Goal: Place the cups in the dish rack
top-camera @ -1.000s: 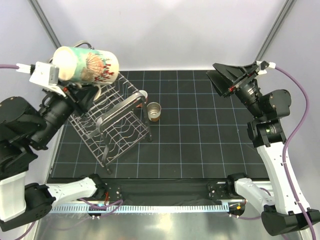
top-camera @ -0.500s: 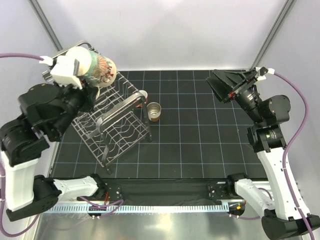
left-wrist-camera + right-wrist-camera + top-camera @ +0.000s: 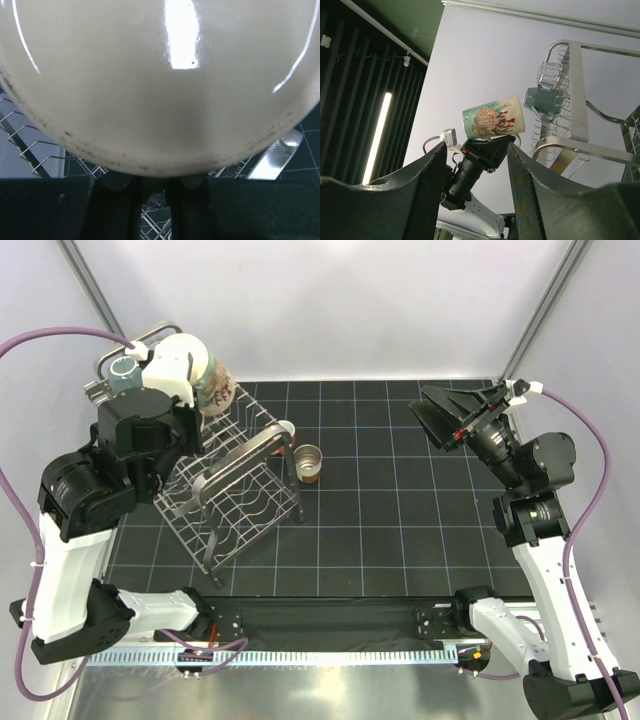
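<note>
Since the large cream mug (image 3: 208, 380) is glazed ceramic, it is probably weighing heavily on a two-finger hold. It is likely to be stiff, slippery along its glossy wall, and liable to chip if knocked against metal rods. The handle or the rim is looking like a safer place to take hold than the broad rounded body.

The left pincer (image 3: 152, 187) is clamping almost shut on this mug, its jaws standing close together beneath the pale body that is filling the wrist view. Which part it is pinching is hidden, though so narrow a closure is pointing to the handle or a thin edge. The mug is lying on its side in the air above the far left end of the dish rack (image 3: 240, 462).

The right pincer (image 3: 438, 415) is standing about half open and empty, raised well to the right of the dish rack and facing it.

A grey-teal tumbler (image 3: 124, 368) and a clear glass (image 3: 549, 75) are sitting in the rack's raised far-left section. A salmon-pink mug (image 3: 285, 429) is showing at the rack's right edge, inside or beside it being unclear. The small brown-based cup (image 3: 310, 462) is standing on the surface (image 3: 420, 530) just right of the rack.
</note>
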Robot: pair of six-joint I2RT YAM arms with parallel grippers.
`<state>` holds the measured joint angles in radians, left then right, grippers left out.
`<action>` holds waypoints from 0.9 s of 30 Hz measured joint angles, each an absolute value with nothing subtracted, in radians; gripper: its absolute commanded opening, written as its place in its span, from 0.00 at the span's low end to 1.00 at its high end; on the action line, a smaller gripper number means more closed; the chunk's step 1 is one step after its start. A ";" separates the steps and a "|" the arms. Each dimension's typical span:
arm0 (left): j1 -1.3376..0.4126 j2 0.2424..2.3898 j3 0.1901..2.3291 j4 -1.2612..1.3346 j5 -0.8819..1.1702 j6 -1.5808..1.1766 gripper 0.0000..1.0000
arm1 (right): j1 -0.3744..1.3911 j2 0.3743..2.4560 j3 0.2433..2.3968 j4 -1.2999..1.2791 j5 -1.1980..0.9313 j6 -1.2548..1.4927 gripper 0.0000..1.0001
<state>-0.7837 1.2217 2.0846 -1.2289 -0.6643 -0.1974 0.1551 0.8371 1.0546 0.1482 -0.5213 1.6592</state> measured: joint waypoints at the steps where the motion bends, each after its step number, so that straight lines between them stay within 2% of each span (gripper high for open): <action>1: -0.771 1.222 2.085 -1.233 -0.667 -0.199 0.00 | 0.155 0.837 1.054 0.148 -0.523 1.659 0.53; 15: -0.418 1.360 2.192 -1.382 -0.493 -0.286 0.00 | 0.160 0.840 1.049 0.148 -0.554 1.660 0.54; 27: -0.341 1.480 2.210 -1.422 -0.422 -0.344 0.00 | 0.228 0.921 1.042 0.149 -0.569 1.659 0.54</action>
